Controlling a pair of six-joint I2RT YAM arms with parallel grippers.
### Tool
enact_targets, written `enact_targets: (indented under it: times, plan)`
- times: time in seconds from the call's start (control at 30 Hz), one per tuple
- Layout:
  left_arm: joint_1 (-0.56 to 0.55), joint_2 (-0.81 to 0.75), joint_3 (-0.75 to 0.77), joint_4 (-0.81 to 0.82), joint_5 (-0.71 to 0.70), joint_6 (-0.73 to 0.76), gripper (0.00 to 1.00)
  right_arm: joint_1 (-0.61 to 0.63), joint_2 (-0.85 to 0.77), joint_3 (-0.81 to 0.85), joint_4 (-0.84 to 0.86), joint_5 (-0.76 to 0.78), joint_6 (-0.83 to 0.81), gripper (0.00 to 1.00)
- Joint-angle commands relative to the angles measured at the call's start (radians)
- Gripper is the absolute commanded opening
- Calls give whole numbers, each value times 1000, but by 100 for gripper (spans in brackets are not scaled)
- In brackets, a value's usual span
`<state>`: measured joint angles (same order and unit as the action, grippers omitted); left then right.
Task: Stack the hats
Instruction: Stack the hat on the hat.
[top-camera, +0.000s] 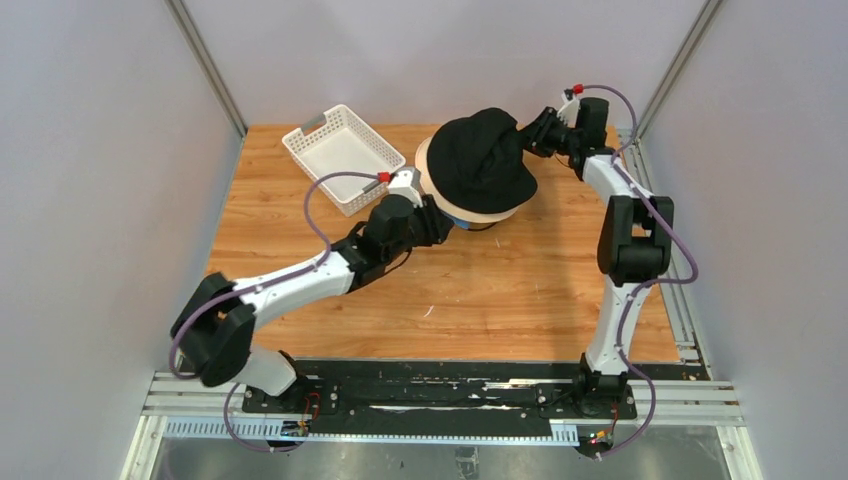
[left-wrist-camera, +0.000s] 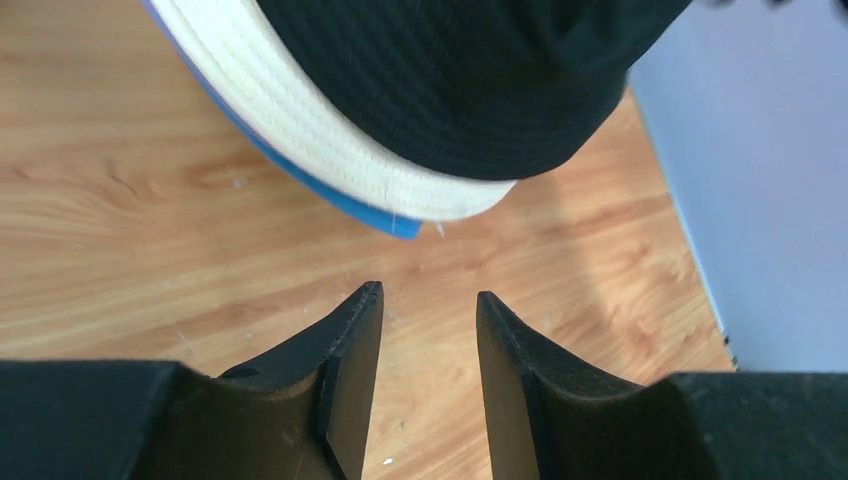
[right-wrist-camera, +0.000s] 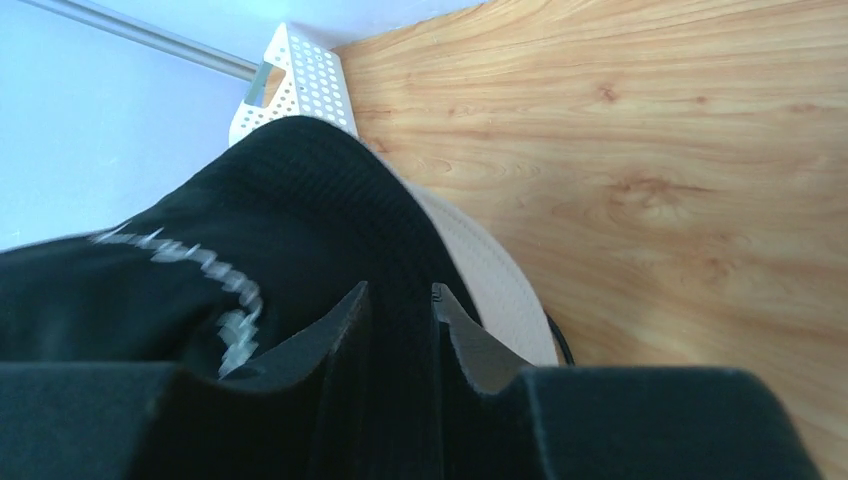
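The hats sit in one pile at the back middle of the table. A black hat (top-camera: 480, 160) (left-wrist-camera: 450, 80) (right-wrist-camera: 290, 220) lies on top, over a beige hat (top-camera: 428, 180) (left-wrist-camera: 300, 110) (right-wrist-camera: 490, 280). A blue hat's brim (top-camera: 462, 224) (left-wrist-camera: 370, 212) peeks out underneath. My right gripper (top-camera: 522, 135) (right-wrist-camera: 400, 288) is at the black hat's right side, jaws parted a little, black fabric showing in the gap. My left gripper (top-camera: 443, 224) (left-wrist-camera: 428, 293) hovers open just short of the pile's near-left edge, holding nothing.
A white lattice basket (top-camera: 300, 150) (right-wrist-camera: 300, 80) stands left of the pile at the back. A thin black wire (right-wrist-camera: 562, 345) curves out from under the beige brim. Grey walls close in the table on the left, right and back.
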<state>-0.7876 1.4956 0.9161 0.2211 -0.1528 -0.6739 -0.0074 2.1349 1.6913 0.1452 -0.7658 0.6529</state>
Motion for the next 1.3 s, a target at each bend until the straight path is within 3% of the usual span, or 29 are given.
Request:
enact_targets:
  times: [0.0, 0.07, 0.1, 0.13, 0.2, 0.4, 0.57, 0.7, 0.93, 1.27]
  plan:
    - [1, -175, -9, -55, -192, 76, 44, -53, -144, -78, 51, 43, -30, 29]
    - [3, -235, -8, -82, -271, 108, 48, -73, -215, -119, 57, 51, -30, 32]
    - [7, -268, -5, -90, -300, 115, 61, -82, -239, -140, 62, 55, -30, 34]
    - [15, -286, -2, -92, -312, 126, 68, -92, -264, -159, 64, 57, -28, 34]
    - [58, -302, 14, -90, -277, 132, 75, -108, -312, -199, 68, 56, -26, 37]
    - [257, -225, 81, 9, 78, 81, 74, -125, -485, -354, 79, 49, -21, 40]
    - [378, -8, 240, 140, 447, -2, 69, -126, -626, -515, 103, 26, -8, 41]
    - [423, 177, 388, 198, 647, -77, 63, -131, -753, -632, 92, 35, -27, 41]
    - [449, 337, 514, 103, 683, -94, 61, -175, -909, -764, 46, 46, -46, 43]
    - [454, 387, 534, 32, 651, -38, 61, -178, -935, -834, 51, -2, -45, 43]
